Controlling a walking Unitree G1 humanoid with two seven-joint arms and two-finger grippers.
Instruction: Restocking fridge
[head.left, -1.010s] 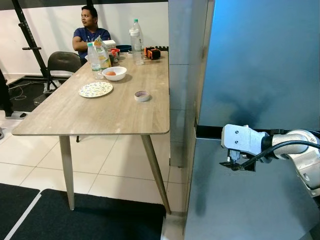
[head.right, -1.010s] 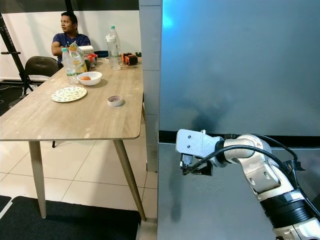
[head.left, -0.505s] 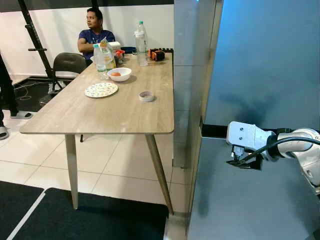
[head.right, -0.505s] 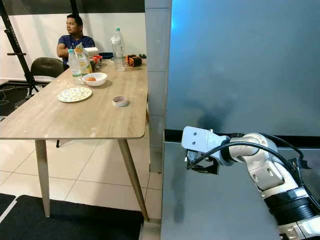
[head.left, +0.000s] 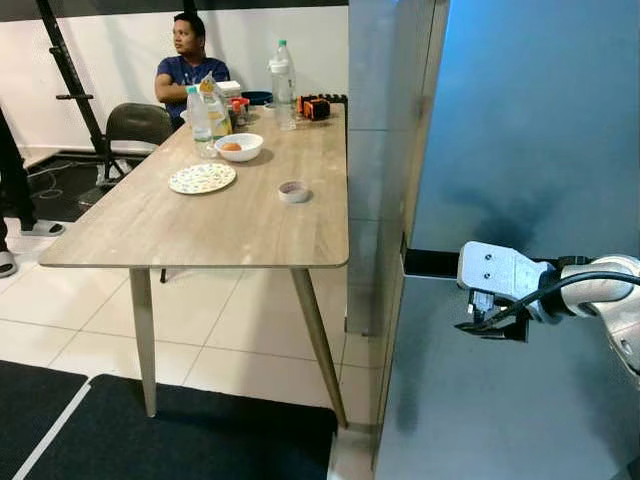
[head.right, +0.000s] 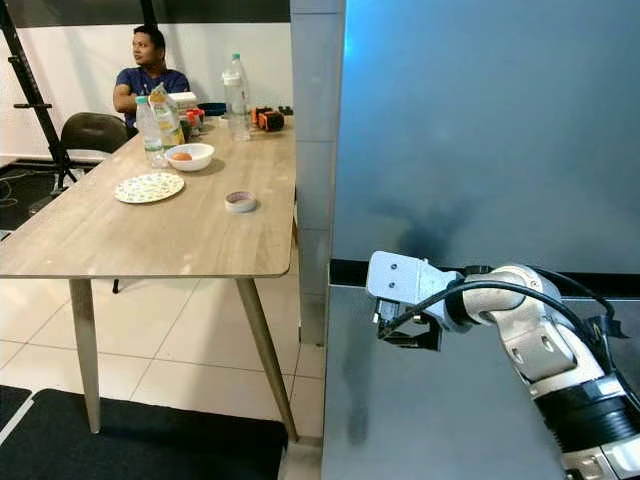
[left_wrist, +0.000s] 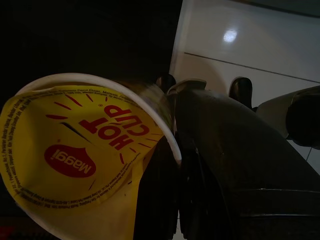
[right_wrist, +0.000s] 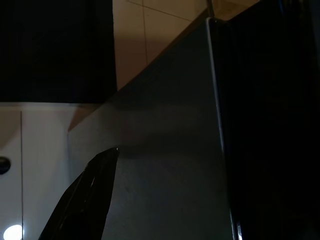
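The fridge stands on the right with a blue-grey upper door (head.left: 530, 120) and a lower door (head.left: 470, 410), a dark gap (head.left: 430, 264) between them. My right gripper (head.left: 482, 322) is held against the top of the lower door, just under that gap. In the right wrist view one black finger (right_wrist: 85, 200) lies along the grey door face near its edge. In the left wrist view my left gripper (left_wrist: 172, 115) is shut on a yellow Maggi Hot Cup noodle cup (left_wrist: 85, 155), lid facing the camera.
A long wooden table (head.left: 200, 230) stands left of the fridge with a plate (head.left: 202, 178), bowl (head.left: 239, 148), tape roll (head.left: 294, 191) and bottles (head.left: 283, 72). A person (head.left: 188, 60) sits at its far end by a chair (head.left: 135, 125). A black mat (head.left: 170, 430) covers the near floor.
The whole picture has shifted a little to the right, so the camera moved. The right gripper stays at the seam between the doors.
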